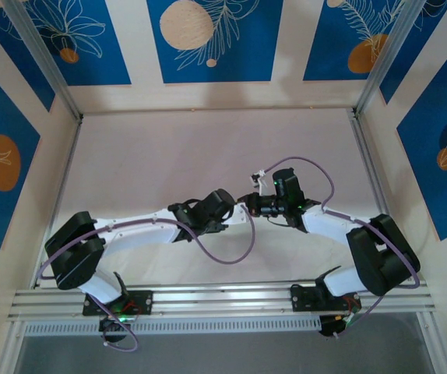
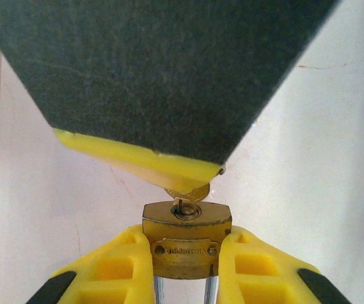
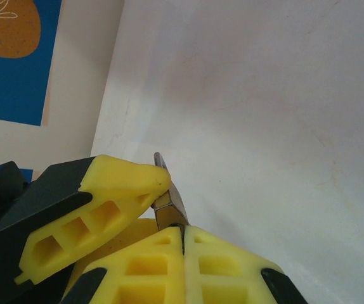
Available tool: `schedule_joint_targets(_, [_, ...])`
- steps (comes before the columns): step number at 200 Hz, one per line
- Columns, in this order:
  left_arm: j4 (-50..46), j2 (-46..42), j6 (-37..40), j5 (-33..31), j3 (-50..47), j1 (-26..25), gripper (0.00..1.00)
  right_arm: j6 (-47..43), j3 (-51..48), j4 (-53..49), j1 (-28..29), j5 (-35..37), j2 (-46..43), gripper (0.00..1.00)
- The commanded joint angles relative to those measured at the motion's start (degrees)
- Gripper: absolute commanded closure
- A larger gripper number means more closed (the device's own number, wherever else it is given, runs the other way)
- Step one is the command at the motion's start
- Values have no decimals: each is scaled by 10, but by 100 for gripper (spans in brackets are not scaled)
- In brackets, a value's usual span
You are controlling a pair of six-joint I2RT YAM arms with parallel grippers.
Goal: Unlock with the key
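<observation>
The pale table [image 1: 169,148] spreads under me, walled by cream panels with blue leaf-patterned insets [image 1: 208,39]. My left arm [image 1: 130,230] reaches in low from the left and my right arm [image 1: 340,226] bends in from the right. Their ends meet near the middle of the table (from above I cannot tell whether they touch).

My left jaws are pinching the padlock [image 2: 187,240]. Their yellow fingers [image 2: 125,266] press against both sides of its small brass body. The keyhole end points away from my wrist, and the two silver legs of the shackle [image 2: 159,288] run back between the fingers.

My right jaws are pressed together, pinching the key. In the right wrist view their yellow fingertips [image 3: 220,266] meet with no gap. A slim grey strip of metal, the padlock seen from its side, shows just beyond them and lies against the tip of a left finger [image 3: 106,202].

In the left wrist view the dark body of my right jaws [image 2: 156,63] hangs just above the padlock. A yellow fingertip edge [image 2: 137,158] comes down over the keyhole. The key [image 2: 183,204] stands at the keyhole with its end in the lock's round cylinder. Its head is mostly hidden under that fingertip, so I cannot tell how far in it sits.
</observation>
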Motion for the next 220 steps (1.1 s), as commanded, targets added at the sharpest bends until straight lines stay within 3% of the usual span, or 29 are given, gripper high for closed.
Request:
schedule_joint_targets(1, [112,10,22,-11,-6,-24,87,38,11,39,32,-22,5,96])
schedule_joint_targets(136, [144,33,22,17,11,-46,87,40,33,53,63,-28,38,96])
schedule_joint_targets(220, [293,38,93,-34,-42,-68,93,135,16,154,66,-70,71,100])
